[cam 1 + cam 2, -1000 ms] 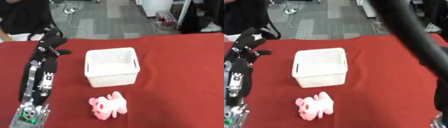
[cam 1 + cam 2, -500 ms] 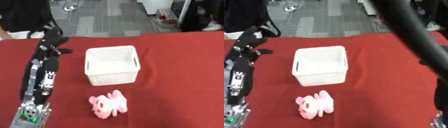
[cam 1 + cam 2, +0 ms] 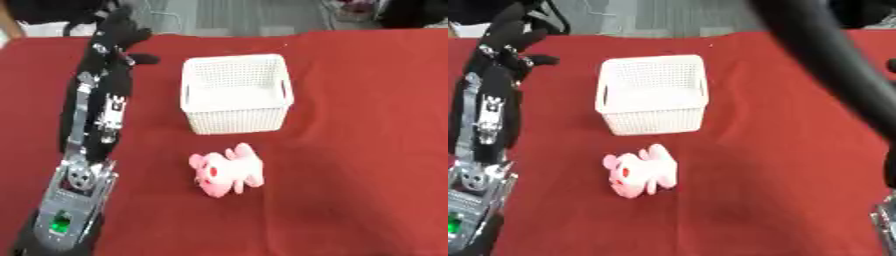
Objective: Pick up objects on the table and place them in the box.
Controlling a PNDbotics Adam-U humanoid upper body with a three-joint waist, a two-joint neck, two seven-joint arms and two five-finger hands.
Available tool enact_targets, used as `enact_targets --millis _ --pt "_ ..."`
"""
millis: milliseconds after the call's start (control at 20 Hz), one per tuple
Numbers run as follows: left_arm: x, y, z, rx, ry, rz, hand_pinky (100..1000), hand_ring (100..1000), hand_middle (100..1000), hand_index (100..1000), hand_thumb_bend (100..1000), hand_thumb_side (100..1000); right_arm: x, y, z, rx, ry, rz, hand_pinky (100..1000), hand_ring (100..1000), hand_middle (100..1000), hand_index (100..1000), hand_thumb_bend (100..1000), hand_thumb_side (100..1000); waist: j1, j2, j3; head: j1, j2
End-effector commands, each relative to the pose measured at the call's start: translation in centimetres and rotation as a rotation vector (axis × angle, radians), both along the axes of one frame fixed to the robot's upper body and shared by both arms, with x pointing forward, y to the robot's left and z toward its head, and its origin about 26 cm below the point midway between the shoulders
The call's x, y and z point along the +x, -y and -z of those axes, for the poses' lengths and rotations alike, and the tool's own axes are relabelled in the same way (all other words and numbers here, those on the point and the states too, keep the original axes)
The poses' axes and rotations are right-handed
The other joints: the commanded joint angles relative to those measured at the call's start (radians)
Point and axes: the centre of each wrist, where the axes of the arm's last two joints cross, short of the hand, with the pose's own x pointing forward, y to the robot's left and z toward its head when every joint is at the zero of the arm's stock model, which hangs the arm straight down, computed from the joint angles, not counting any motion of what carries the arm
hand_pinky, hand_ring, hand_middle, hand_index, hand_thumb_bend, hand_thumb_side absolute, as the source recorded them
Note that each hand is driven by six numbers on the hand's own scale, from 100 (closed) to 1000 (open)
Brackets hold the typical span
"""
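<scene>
On the red cloth-covered counter (image 3: pixel 367 125) we see a white, rectangular plastic basket with a woven lattice wall (image 3: pixel 234 92) standing upright and empty as far as we can tell, and just in front of it, apart from its near wall, a small pink plush animal (image 3: pixel 227 170) lying on its side with a darker spot on its head. Our left robot hand (image 3: pixel 118 37) hangs at the far left of the cloth, well away from both; its fingers are spread and relaxed, holding nothing. A dark blurred bar close to the lens crosses the right eye view, and our right hand shows only in part, at the bottom right edge. We judge the step in hand to be the reach for the toy, with nothing yet placed. To do it well, we would bring the left hand back toward us and down over the toy's plump middle, closing round the body, not round a thin limb, since the stuffing will give and a limb could slip out. The fabric looks soft and fuzzy. The basket is light, stiff and open-topped, so we should lift the toy clear of its rim before letting go, lest we nudge it across the cloth.
</scene>
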Motion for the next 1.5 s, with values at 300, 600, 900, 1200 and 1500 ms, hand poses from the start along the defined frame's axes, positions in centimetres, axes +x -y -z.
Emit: enact_targets --millis 300,600,900,1200,1500 --pt "-0.23 -0.09 -0.58 0.014 0.023 -0.009 655 851 930 869 100 799 -0.23 0.01 -0.53 -0.004 0.016 -0.003 634 799 820 854 100 715 0.001 -0.01 0.003 0.04 0.016" --pt "-0.24 -0.09 -0.56 0.014 0.023 -0.012 652 851 930 869 100 799 -0.24 0.03 -0.49 -0.003 0.014 -0.002 634 799 820 853 100 714 0.001 -0.012 0.003 0.04 0.016" --pt "-0.24 -0.1 -0.56 0.013 0.022 -0.015 613 839 923 860 100 802 -0.25 0.03 -0.48 -0.004 0.014 -0.002 634 799 821 853 100 714 0.001 -0.011 0.004 0.035 0.016" --pt "-0.23 -0.1 -0.58 0.014 0.024 -0.019 560 791 912 893 100 832 -0.26 0.05 -0.47 -0.004 0.012 -0.001 634 800 821 853 100 714 0.001 -0.013 0.003 0.032 0.016" --pt "-0.24 -0.07 -0.57 0.016 0.021 -0.025 522 754 904 899 100 842 -0.26 0.04 -0.46 -0.006 0.01 -0.002 634 800 821 854 100 713 0.001 -0.012 0.001 0.031 0.016"
